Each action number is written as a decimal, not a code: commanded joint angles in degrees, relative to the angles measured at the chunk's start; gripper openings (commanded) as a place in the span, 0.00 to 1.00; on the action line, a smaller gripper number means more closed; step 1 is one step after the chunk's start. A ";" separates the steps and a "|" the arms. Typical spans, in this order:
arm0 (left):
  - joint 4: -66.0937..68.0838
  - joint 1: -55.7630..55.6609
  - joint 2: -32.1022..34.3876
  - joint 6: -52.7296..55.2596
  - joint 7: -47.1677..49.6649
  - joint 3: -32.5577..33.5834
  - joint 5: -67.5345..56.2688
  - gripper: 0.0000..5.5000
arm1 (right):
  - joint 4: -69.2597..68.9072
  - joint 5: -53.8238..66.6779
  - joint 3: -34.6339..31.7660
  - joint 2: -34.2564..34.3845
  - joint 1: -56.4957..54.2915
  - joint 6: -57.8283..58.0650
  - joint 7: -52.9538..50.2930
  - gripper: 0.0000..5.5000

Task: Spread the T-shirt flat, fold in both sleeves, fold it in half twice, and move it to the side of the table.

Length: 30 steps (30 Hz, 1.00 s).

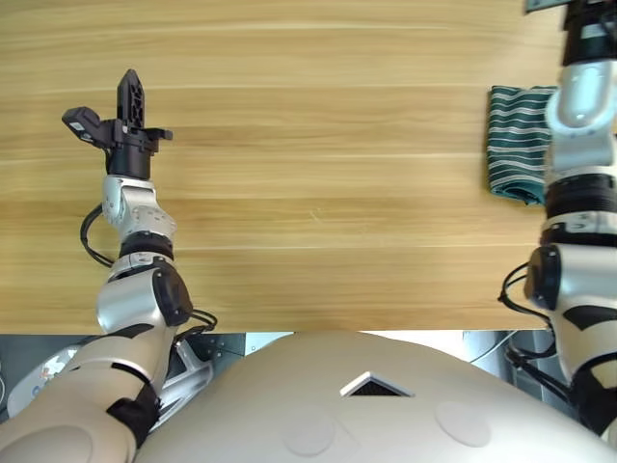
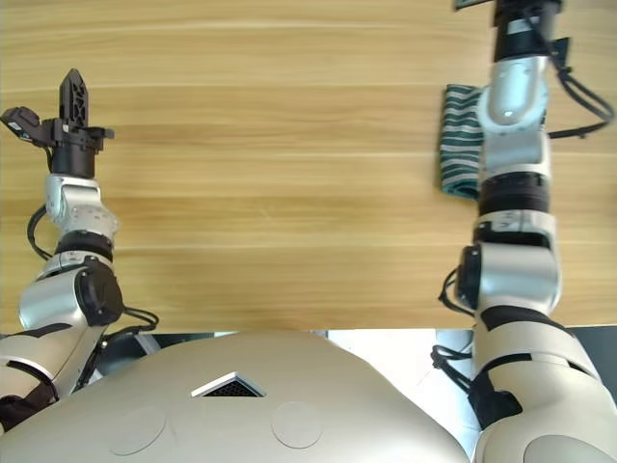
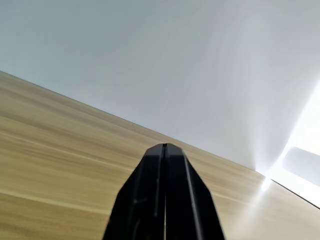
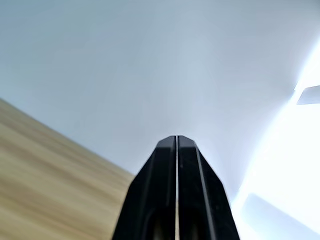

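folded green-striped t-shirt (image 1: pixel 516 145) (soft rectangle) on woodgrain table (image 1: pixel 318 193), left gripper (image 3: pixel 164 146) and right gripper (image 4: pixel 177 139) pinched together

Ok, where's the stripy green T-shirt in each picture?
Left eye view: the folded T-shirt lies at the right edge, partly behind the right arm.
Right eye view: the T-shirt sits right of middle, near the top, partly behind that arm.
Left wrist view: shut left fingers over table, facing a wall.
Right wrist view: shut right fingers, table, wall.
Shared landmark: the wooden table.
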 commanded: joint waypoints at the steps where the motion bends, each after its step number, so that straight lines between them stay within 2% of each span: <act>1: 5.83 -4.03 -3.48 1.77 3.07 1.57 2.62 0.00 | 0.31 37.58 -5.99 14.04 1.76 16.41 50.58 0.01; 4: 8.65 -5.59 -5.42 3.58 5.59 2.36 2.46 0.00 | 17.30 46.26 -18.16 20.89 -4.46 28.88 57.50 0.01; 7: 10.83 -6.37 -6.10 5.74 7.19 3.65 2.25 0.00 | 29.49 47.47 -23.67 23.91 -6.74 32.47 50.87 0.01; 13: 13.70 -7.82 -4.45 9.39 15.10 8.41 4.13 0.00 | 35.30 33.25 -19.74 26.19 -7.21 17.52 32.33 0.01; 18: 14.35 -10.54 -6.39 5.21 24.70 3.26 15.10 0.00 | 36.19 28.63 -20.42 25.80 -9.51 17.56 26.73 0.01; 24: 15.65 -16.35 -5.87 9.63 31.33 3.92 19.38 0.00 | 37.24 25.07 -22.24 24.47 -13.70 20.97 19.38 0.01; 27: 15.92 -18.65 -6.36 9.22 35.94 0.87 25.14 0.00 | 37.43 21.80 -21.13 23.55 -15.46 21.05 15.73 0.01; 30: 16.09 -20.34 -6.58 9.78 38.38 0.49 27.87 0.00 | 37.53 18.92 -20.82 22.14 -16.21 20.84 12.09 0.01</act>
